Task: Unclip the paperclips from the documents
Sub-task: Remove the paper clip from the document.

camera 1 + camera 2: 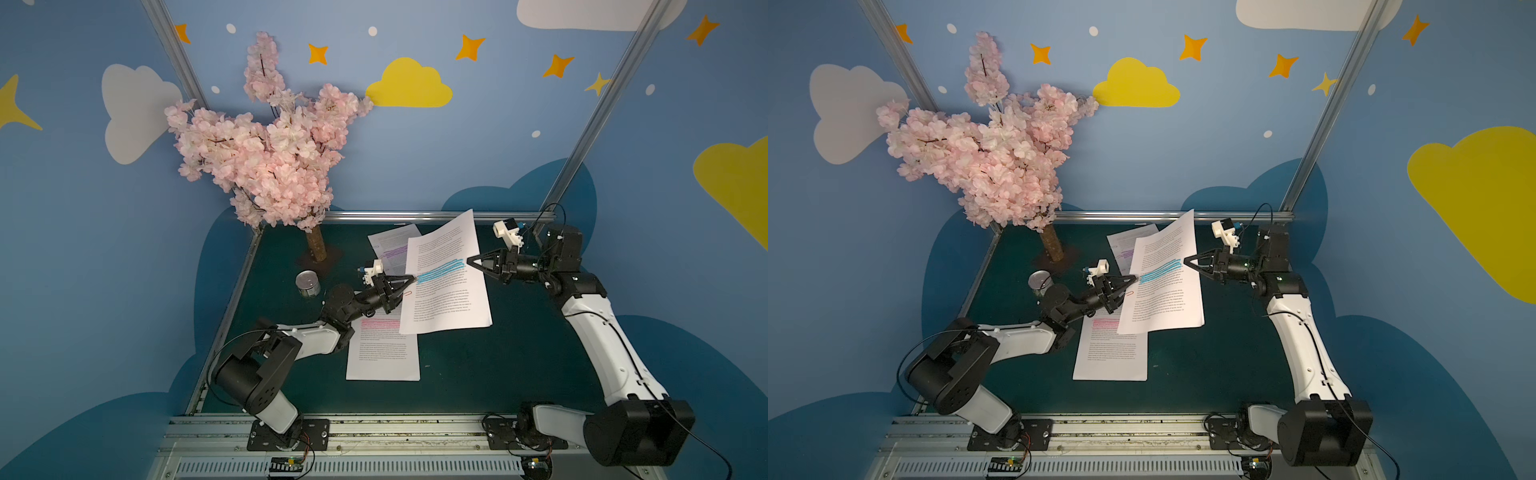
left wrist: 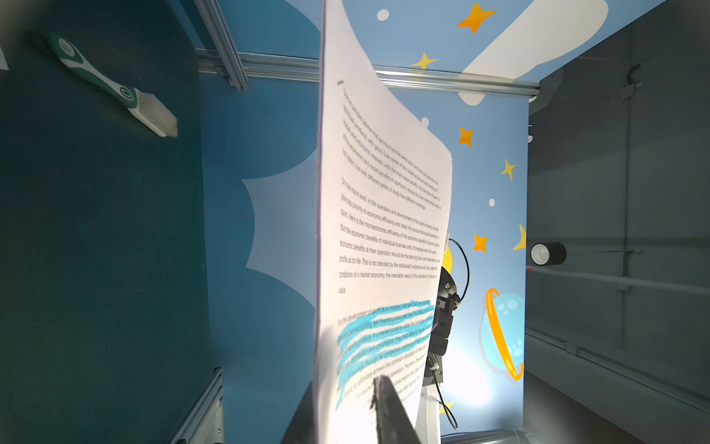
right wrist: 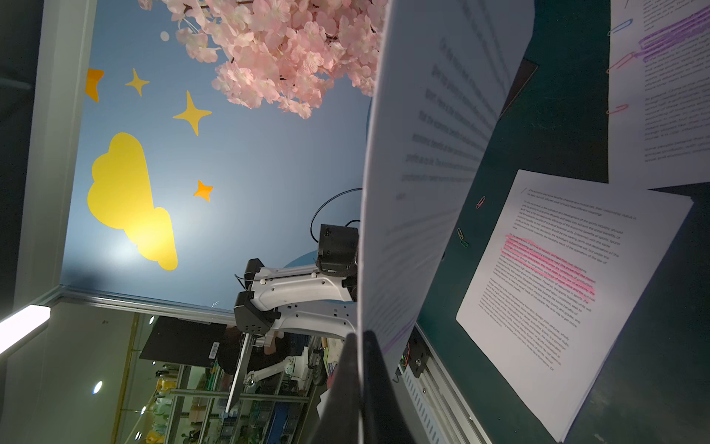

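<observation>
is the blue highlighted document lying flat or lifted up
Lifted and tilted: the right gripper pinches one edge of the blue-highlighted document, which overhangs the pink-highlighted document lying flat on the table.

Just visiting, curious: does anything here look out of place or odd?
The blue-band document tilts up off the table, pinched by the right gripper, left gripper at its opposite edge; the pink-band document and purple-band document lie flat.

Blue wall [image 1: 457, 166] with painted clouds [image 1: 409, 85] and stars [image 1: 318, 54]; dark green tabletop [image 1: 478, 374]

Blue-band document [image 1: 446, 286] lifted, tilted; red paperclip [image 1: 407, 294] at its edge.
</observation>
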`<state>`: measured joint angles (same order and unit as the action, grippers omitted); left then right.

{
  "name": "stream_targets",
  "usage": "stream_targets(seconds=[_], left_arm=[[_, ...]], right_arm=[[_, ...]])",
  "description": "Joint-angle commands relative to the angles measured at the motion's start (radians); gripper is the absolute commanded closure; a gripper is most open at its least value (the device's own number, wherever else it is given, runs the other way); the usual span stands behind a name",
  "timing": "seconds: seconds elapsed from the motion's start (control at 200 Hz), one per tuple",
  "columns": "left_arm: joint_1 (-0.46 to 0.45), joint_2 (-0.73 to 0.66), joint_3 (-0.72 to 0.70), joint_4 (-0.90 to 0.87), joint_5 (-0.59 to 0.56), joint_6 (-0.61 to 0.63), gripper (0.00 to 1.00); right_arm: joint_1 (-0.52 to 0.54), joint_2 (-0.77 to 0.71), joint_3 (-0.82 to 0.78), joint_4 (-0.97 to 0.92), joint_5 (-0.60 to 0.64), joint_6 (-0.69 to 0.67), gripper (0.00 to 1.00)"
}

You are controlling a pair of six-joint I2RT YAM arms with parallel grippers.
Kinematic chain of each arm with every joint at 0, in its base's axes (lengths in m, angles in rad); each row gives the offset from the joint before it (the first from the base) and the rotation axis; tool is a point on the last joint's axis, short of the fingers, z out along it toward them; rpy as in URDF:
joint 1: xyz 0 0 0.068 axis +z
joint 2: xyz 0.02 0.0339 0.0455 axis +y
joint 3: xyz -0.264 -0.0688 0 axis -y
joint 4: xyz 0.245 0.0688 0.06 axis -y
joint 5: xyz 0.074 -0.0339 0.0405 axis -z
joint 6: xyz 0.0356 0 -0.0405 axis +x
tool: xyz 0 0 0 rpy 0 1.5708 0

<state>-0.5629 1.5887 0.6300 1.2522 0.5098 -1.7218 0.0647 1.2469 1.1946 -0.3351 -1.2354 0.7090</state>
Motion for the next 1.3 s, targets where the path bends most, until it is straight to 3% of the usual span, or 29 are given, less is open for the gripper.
stream_targets(seconds=[0.0,0.145,0.205,0.496,1.296], left_arm=[[0.002,-0.074,0.018,-0.159,0.051,0.118,0.8],[-0.008,-0.204,0.094,-0.572,0.079,0.358,0.86],[-0.009,-0.235,0.101,-0.649,0.063,0.405,0.89],[-0.017,-0.204,0.07,-0.519,0.074,0.337,0.9],[-0.022,-0.289,0.06,-0.643,0.023,0.418,0.93]], right_arm=[[-0.01,-0.014,0.018,-0.039,-0.026,-0.048,1.0],[-0.018,-0.019,0.02,-0.05,-0.029,-0.061,1.0],[-0.021,-0.02,0.02,-0.047,-0.025,-0.06,1.0],[-0.022,-0.023,0.011,-0.011,-0.024,-0.035,1.0],[-0.031,-0.066,-0.024,-0.031,-0.006,-0.059,1.0]])
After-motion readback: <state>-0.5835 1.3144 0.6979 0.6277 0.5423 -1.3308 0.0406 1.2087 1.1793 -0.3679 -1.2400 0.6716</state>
